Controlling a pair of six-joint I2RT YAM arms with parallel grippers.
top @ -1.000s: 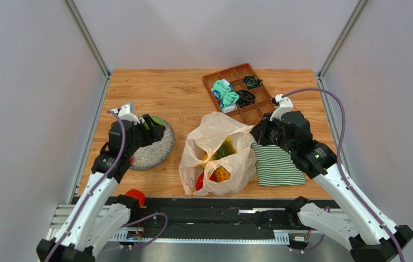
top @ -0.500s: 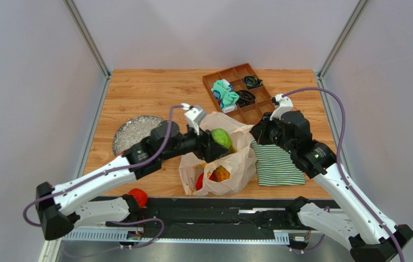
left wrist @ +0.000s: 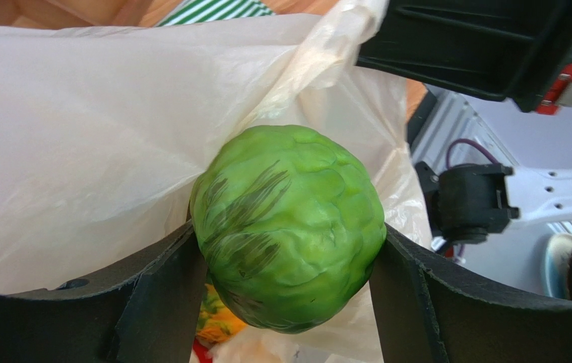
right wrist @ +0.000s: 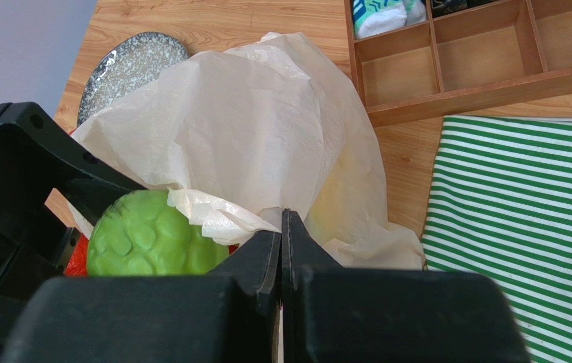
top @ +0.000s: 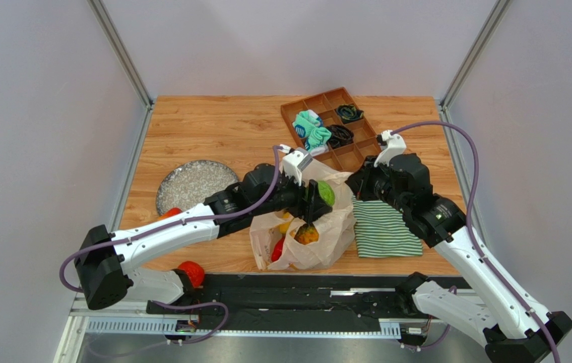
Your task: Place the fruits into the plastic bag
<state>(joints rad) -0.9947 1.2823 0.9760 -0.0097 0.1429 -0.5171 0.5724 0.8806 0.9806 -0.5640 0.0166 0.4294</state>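
While the green fruit point(left wrist: 289, 219) sits clamped in the widely spread left gripper point(top: 319, 199) above the bag point(top: 330, 234), that bag rests by the table's point(top: 213, 128) near edge, its rim pinched in the fully closed right gripper point(right wrist: 282, 227).

No readable text, label or number shows anywhere.

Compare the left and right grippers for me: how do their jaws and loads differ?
The left gripper has its jaws wide apart, clamped on the bumpy green fruit. The right gripper has its jaws shut tight, pinching a thin fold of the plastic bag at its rim. The left gripper hangs over the bag's mouth, while the right gripper sits at the bag's edge, beside the striped cloth. Both are black two-finger grippers working at the bag.
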